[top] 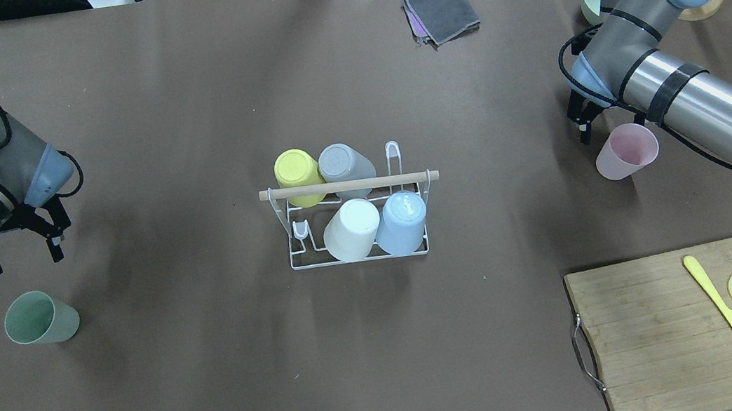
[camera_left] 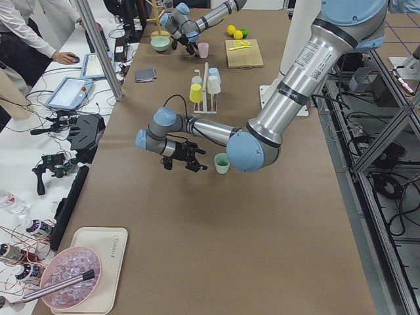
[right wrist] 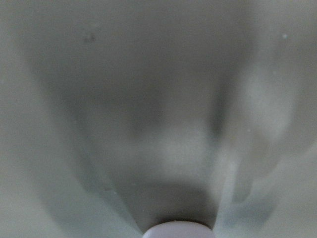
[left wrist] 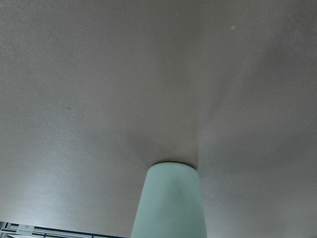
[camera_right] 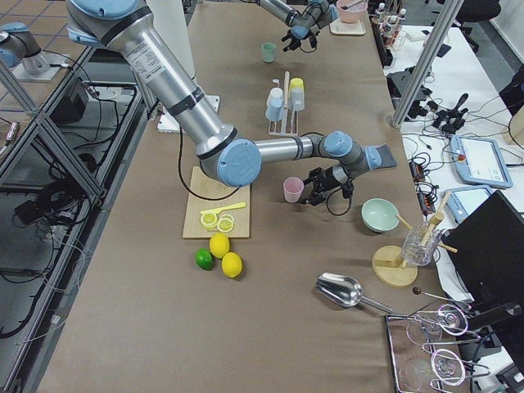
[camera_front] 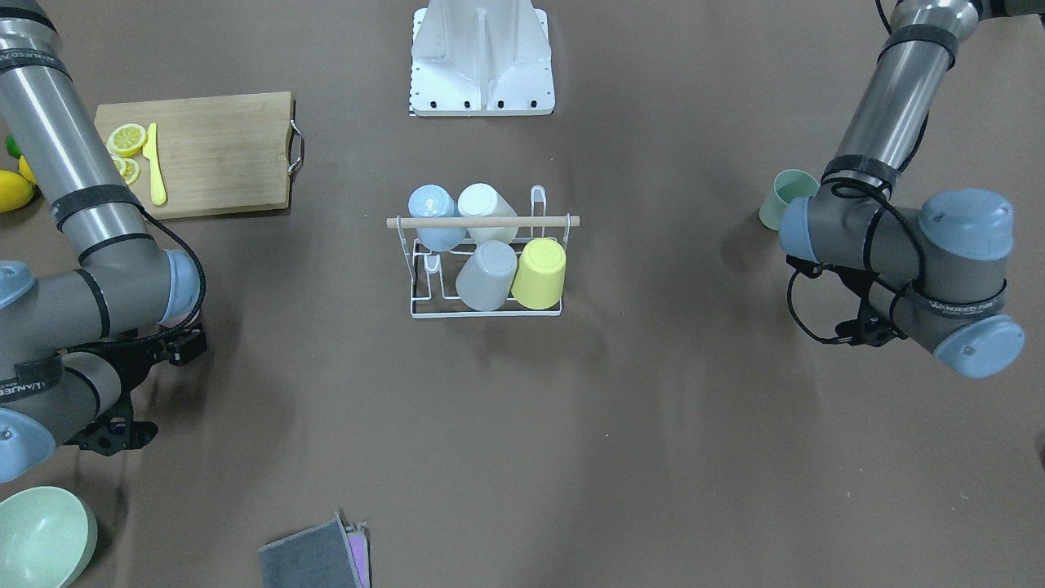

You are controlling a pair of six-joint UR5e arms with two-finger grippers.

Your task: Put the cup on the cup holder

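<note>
Cup holder (top: 349, 185) sits mid table (top: 217, 366), four cups (top: 358, 228) upturned on its prongs. Green cup (top: 41, 317) upright near my left gripper (top: 23, 256), fingers wide, empty. Pink cup (top: 626, 151) just beside my right gripper (top: 583, 122); its fingers wide too

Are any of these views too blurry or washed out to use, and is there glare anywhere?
Right wrist-mounted view: almost wholly out of focus, a grey-green haze with only the pink cup showing as a pale rim at the bottom edge. Left wrist-mounted view: soft, though the green cup still reads. Overhead exterior view: sharp and evenly lit, with soft shadows; bright glare runs along the right arm.
</note>
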